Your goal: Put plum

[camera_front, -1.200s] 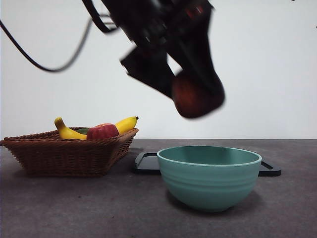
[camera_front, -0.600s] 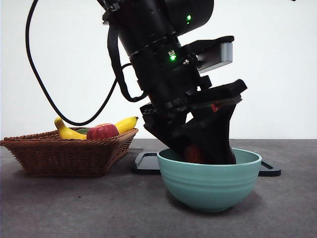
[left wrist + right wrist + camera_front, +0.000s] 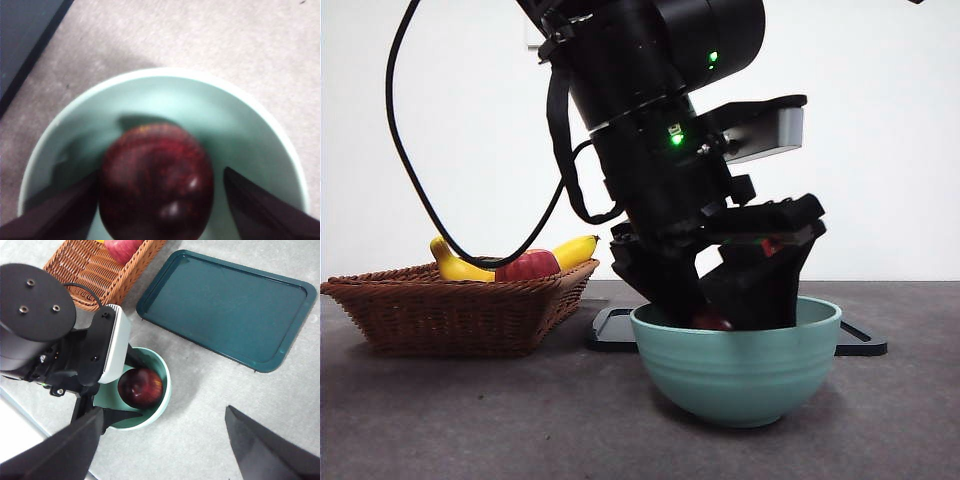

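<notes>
Maroon, nearly black and glossy, the plum (image 3: 156,182) is sitting inside the pale green bowl (image 3: 260,130), framed by the left gripper (image 3: 160,200).

Pale highlights are showing on its round skin, and the jaws are standing apart, one touching its side and the other clear of it. The right gripper (image 3: 162,450) is hanging high above with jaws spread wide. The bowl is resting on a grey speckled table (image 3: 470,410) before a dark green tray (image 3: 225,305), beside a wicker basket (image 3: 450,310) holding a banana (image 3: 575,250) and a red apple (image 3: 527,265); a plain white wall is filling the background.

The left end effector (image 3: 735,305) has lowered the plum (image 3: 156,181) into the bowl (image 3: 736,365).
</notes>
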Controlling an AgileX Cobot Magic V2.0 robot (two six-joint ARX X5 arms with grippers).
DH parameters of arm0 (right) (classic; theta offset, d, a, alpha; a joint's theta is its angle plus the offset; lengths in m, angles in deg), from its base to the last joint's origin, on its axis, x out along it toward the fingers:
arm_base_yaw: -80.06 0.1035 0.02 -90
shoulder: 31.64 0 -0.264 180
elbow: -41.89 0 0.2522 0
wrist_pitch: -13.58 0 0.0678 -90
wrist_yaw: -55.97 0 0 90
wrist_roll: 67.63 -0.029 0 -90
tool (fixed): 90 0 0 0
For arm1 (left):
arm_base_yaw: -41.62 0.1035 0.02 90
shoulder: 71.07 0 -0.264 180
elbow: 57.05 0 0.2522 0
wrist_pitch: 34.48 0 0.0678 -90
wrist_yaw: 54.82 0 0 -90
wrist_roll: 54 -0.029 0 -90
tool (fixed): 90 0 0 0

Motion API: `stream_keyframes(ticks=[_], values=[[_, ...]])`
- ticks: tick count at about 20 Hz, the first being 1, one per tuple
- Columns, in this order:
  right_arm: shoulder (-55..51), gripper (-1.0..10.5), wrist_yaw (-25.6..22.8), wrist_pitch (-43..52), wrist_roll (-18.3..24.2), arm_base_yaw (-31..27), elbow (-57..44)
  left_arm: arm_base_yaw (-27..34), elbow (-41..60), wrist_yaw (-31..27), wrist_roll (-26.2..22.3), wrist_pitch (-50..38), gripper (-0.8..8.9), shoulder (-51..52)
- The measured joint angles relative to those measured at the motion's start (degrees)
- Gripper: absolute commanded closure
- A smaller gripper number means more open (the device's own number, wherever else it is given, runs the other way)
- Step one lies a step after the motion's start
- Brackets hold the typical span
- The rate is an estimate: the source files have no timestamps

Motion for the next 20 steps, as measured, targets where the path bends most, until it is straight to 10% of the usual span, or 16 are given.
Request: stream_keyframes(ticks=[11,20], values=[[0.0,5.6,0.0,-0.5,0.0,0.0,0.0,1.0,-9.3,0.0,0.7,9.6,4.00,3.2],[0.0,5.6,0.0,-0.9,0.0,0.0,0.0,16.4,-9.7,1.2,4.8,17.0,4.00,27.4]])
